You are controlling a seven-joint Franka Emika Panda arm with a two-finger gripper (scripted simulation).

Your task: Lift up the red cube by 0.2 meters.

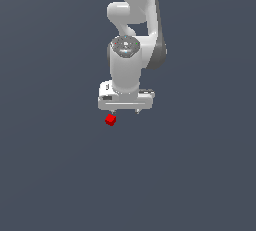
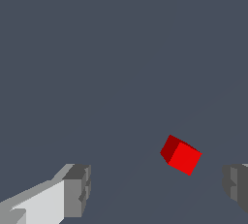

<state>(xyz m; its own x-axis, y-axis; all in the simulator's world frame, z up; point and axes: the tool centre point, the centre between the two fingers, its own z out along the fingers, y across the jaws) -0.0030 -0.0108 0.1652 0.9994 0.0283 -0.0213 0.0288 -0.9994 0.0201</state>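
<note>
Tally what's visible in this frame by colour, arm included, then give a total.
Red: 1, the red cube, lying between the open fingers in the wrist view but not touching either.
White: 1, the robot arm with its gripper.
Total: 2.

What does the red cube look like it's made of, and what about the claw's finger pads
Red cube: a flat, matte bright red with no texture or marks, so plastic or painted block at a guess; being a simulator render, it stays open. The claw: its fingers end in dull grey pads with ridged edges, which suggests rubber or plastic, on a smooth white body like moulded plastic.
</note>
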